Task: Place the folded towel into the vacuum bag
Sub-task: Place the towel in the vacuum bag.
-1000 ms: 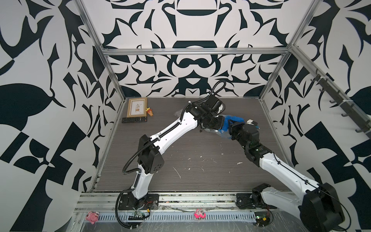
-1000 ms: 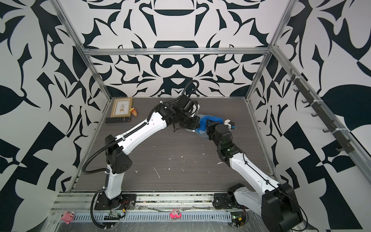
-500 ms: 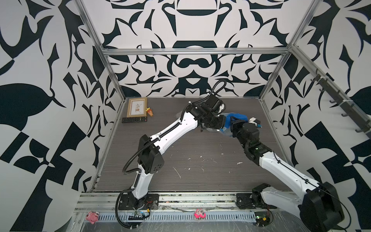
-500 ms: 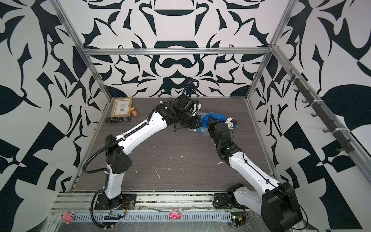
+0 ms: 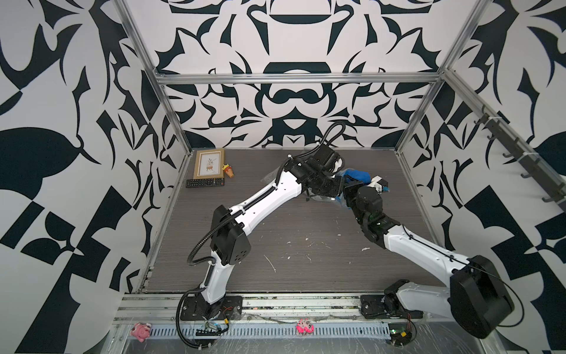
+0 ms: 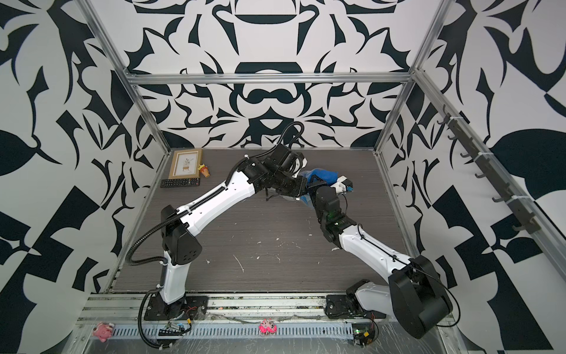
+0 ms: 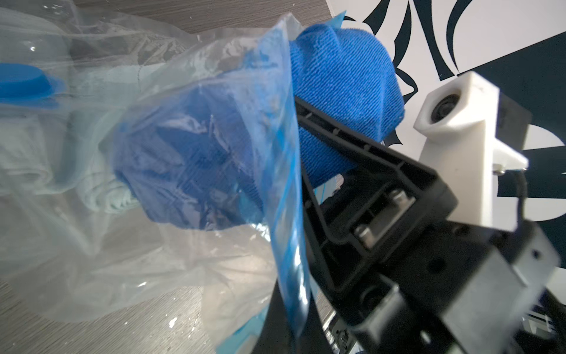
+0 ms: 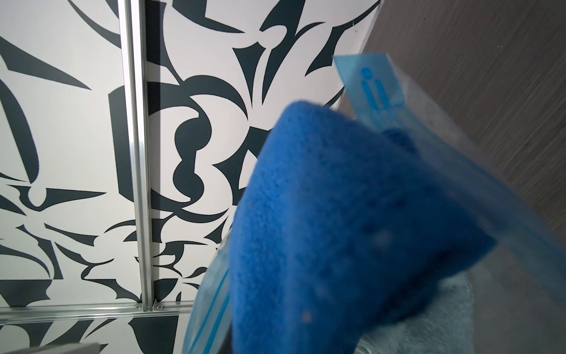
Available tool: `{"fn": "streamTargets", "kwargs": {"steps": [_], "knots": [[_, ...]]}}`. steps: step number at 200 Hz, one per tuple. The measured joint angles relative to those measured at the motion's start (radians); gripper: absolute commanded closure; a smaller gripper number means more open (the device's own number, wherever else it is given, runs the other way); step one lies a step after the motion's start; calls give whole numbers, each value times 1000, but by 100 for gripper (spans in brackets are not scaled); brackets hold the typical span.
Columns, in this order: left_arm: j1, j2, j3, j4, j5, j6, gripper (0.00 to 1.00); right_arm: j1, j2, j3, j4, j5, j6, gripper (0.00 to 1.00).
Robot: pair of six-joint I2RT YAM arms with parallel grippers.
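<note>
Right end effector (image 5: 350,187), towel (image 7: 346,76) farther back

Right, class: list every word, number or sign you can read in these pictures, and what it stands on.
No words or numbers can be read.
Blue zip-seal strip of the vacuum bag: a printed sign, a dot above two upright bars.
Remote control: key markings too small to read.

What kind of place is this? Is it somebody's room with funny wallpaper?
Most likely a robot test booth, not a home room. Black-and-white patterned panels hang on a bare metal frame, and the left arm and right arm are mounted on a rail at the table edge.
</note>
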Motion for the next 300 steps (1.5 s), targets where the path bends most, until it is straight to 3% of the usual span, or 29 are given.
{"fn": "streamTargets", "kwargs": {"steps": [122, 164, 243, 267, 300], "knots": [[8, 0, -65, 39, -9, 0, 100, 35, 113, -25, 169, 93, -55, 100], [8, -1, -74, 40, -9, 0, 100, 36, 117, -38, 189, 80, -68, 64], [22, -6, -98, 63, 6, -7, 100, 16, -10, -94, 77, -71, -94, 33], [31, -6, -98, 63, 7, -8, 100, -6, -72, -106, 8, -145, -94, 13], [43, -6, -98, 63, 8, -8, 100, -35, -200, -127, -149, -239, -114, 8]]}}
